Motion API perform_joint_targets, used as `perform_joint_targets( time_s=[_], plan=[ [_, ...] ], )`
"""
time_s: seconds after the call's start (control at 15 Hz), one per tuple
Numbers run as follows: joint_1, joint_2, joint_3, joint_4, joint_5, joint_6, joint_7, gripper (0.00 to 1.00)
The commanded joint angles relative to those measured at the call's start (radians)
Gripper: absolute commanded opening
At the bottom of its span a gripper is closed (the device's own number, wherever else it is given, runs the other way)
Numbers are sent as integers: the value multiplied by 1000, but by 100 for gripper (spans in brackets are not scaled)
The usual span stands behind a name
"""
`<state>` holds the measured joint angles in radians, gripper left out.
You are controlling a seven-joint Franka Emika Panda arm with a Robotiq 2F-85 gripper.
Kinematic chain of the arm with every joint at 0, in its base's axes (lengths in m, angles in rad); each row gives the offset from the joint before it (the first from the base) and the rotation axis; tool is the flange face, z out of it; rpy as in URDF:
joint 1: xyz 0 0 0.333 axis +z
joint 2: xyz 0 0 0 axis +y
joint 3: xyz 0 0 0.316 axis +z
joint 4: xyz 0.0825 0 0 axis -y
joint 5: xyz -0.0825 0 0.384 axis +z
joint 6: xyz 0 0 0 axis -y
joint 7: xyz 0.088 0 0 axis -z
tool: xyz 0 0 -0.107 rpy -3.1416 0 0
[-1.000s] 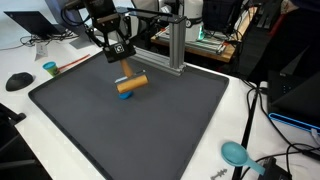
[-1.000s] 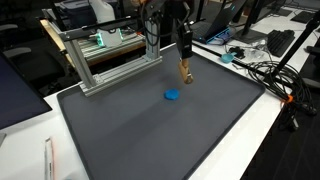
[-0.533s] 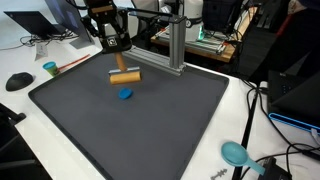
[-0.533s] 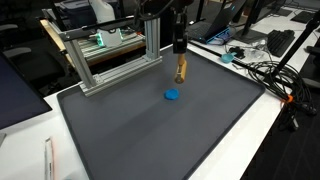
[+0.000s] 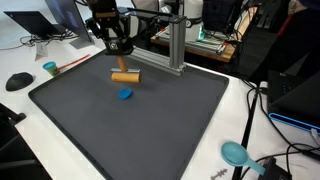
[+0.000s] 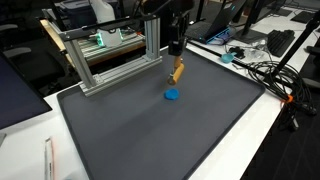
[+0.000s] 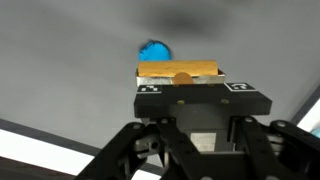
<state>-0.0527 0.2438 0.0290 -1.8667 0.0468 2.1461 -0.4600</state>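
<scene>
Up over the back half of the dark mat (image 5: 150,130), the gripper (image 5: 121,63) is clamped on a tan wooden cylinder (image 5: 125,75), which hangs in the air clear of the surface. A second ago that cylinder was already up high, just slightly lower than now. Now the disc lies alone on the mat, almost straight below it. Compared to half a second back the height looks about the same, so I'd say the lift has levelled off, but the cylinder (image 6: 177,70) looks a bit more tilted in an exterior view. The wrist view shows the cylinder (image 7: 180,71) sideways across the gripper's fingers, with the disc (image 7: 155,50) peeking out behind it. The aluminium frame (image 6: 110,60) stands close by on the counter (image 5: 238,120). So the pickup looks done and the grip seems solid.
</scene>
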Motion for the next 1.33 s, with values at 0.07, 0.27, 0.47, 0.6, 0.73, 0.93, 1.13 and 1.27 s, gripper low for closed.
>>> perform_joint_targets(
  time_s=[0.07,0.27,0.47,0.6,0.73,0.93,1.13,1.27],
  plan=[
    [-3,1,3,2,-1,-3,1,22],
    [-8,26,4,3,36,47,22,22],
    [-9,65,-9,5,13,92,82,22],
    [-20,84,-14,4,19,96,106,22],
    [-32,100,-16,4,29,103,120,22],
    [-46,124,-15,11,39,102,140,22],
    [-49,152,-10,23,48,99,158,22],
    [-44,165,-12,35,40,101,176,22]
  ],
)
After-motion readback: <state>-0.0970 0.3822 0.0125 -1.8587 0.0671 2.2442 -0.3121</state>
